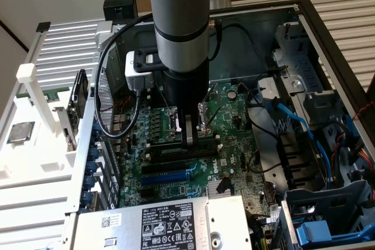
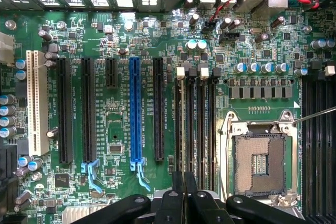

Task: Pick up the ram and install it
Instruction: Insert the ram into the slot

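My gripper (image 1: 189, 134) reaches down into the open computer case, over the memory slots of the green motherboard (image 1: 234, 109). Its dark fingers (image 2: 177, 198) stand almost together in the wrist view, shut on the thin ram (image 2: 184, 129). The ram shows edge-on as a narrow dark strip running away from the fingertips along one of the black memory slots (image 2: 202, 124) with white end clips. In the exterior view the ram (image 1: 173, 152) is a long dark bar lying along the slot line right under the gripper. How deep it sits in the slot I cannot tell.
An empty processor socket (image 2: 260, 163) with its metal frame lies beside the memory slots. Black, blue (image 2: 135, 108) and white (image 2: 35, 103) expansion slots lie on the other side. A silver processor chip (image 1: 20, 132) rests on the white stand at the exterior view's left. Blue cables (image 1: 293, 124) and drive bays crowd the right.
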`<control>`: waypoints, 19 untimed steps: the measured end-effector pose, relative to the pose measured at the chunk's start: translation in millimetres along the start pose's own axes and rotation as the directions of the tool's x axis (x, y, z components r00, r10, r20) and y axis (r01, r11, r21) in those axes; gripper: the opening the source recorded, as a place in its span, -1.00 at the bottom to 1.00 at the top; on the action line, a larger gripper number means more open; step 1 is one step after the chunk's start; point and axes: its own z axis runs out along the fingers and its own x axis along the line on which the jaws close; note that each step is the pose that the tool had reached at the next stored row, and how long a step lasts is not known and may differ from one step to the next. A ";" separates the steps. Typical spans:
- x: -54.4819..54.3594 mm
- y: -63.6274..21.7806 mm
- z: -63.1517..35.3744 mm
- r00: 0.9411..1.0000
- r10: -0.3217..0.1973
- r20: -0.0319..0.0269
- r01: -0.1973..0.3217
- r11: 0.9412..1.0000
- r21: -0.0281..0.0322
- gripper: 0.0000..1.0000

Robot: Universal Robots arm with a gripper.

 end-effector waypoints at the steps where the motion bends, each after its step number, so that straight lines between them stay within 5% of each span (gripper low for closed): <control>1: 0.0 0.0 0.0 1.000 0.000 0.000 0.000 1.000 0.000 -0.76; 19: -0.1 -0.1 0.2 1.000 0.000 0.000 0.000 1.000 0.000 -0.76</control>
